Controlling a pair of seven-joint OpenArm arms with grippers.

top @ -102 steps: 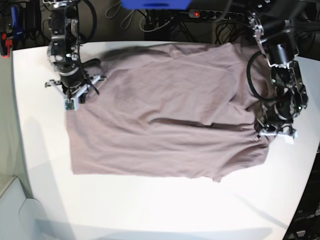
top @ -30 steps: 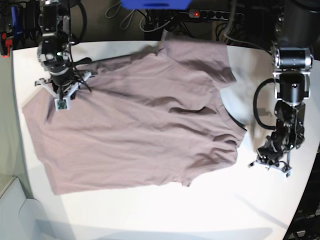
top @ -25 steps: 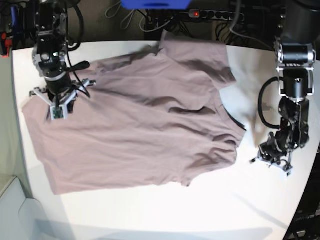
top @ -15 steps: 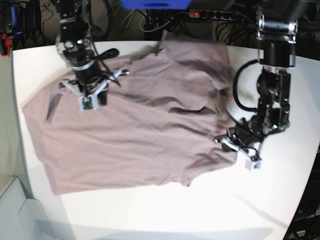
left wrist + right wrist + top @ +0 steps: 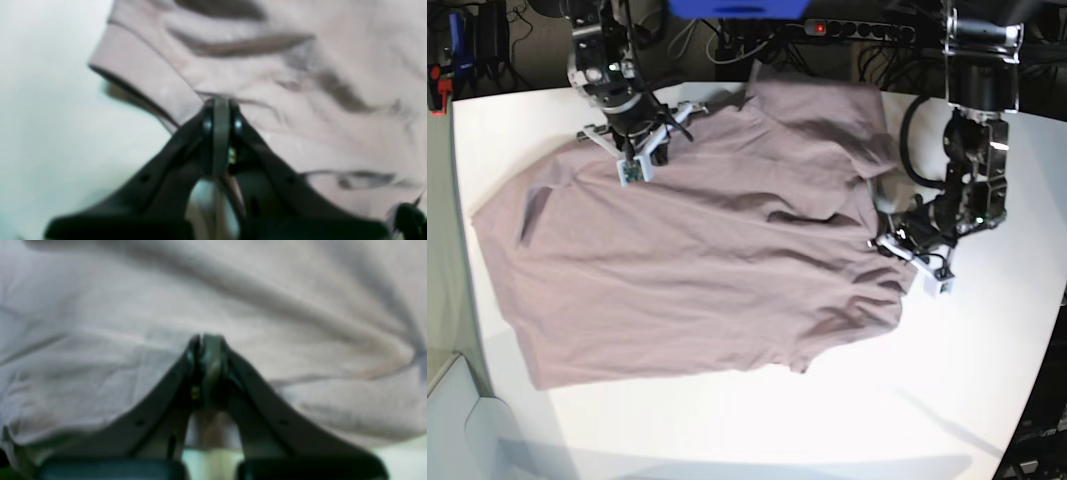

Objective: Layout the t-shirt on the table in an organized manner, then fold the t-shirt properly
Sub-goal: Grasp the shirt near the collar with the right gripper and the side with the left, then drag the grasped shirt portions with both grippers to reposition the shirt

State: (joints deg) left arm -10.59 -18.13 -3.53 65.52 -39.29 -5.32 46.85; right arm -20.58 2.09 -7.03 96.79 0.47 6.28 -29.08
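The t-shirt (image 5: 697, 260) lies spread across the white desk (image 5: 757, 430), rumpled, with several creases running through the middle and one sleeve reaching toward the far edge near the cables (image 5: 757, 45). The 2 arms stand at opposite sides of the cloth. The right gripper (image 5: 632, 160) hovers over the shirt's far edge, jaws closed; its wrist view shows the tips pressed together above the fabric (image 5: 213, 306), though a pinch of cloth between them cannot be made out. The left gripper (image 5: 905, 243) is at the shirt's side edge, jaws closed too, tips meeting at a folded hem (image 5: 146, 73), grip equally unclear.
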